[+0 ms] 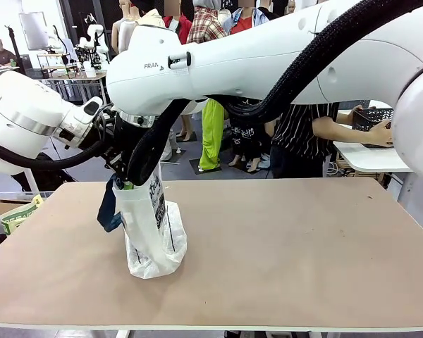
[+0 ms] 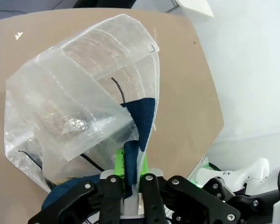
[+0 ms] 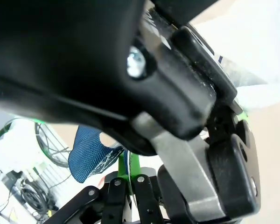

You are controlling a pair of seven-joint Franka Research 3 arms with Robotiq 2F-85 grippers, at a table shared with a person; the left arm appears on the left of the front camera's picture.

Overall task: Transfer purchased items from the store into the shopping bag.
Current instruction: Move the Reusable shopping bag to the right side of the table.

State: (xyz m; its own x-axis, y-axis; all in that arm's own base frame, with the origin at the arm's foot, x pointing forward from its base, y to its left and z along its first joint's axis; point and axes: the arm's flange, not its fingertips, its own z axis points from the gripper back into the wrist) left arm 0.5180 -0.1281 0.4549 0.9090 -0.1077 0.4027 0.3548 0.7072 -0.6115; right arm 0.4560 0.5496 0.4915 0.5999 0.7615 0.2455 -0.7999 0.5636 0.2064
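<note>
- The bag (image 1: 154, 232) stands on the table (image 1: 282, 253), at its left half, towards the robot's edge.
- Both arms meet above the bag's mouth; the left gripper (image 2: 130, 170) comes in from the left, the right gripper (image 3: 128, 170) reaches across from the right.
- The handle strip (image 2: 139, 126) sits between the left gripper's pads, and a handle part sits between the right gripper's pads too.
- A person (image 1: 307, 134) stands behind the table's far right corner.
- The basket (image 1: 372, 117) rests on a side table (image 1: 366, 158) at far right, the person's hand (image 1: 378, 134) on it.
</note>
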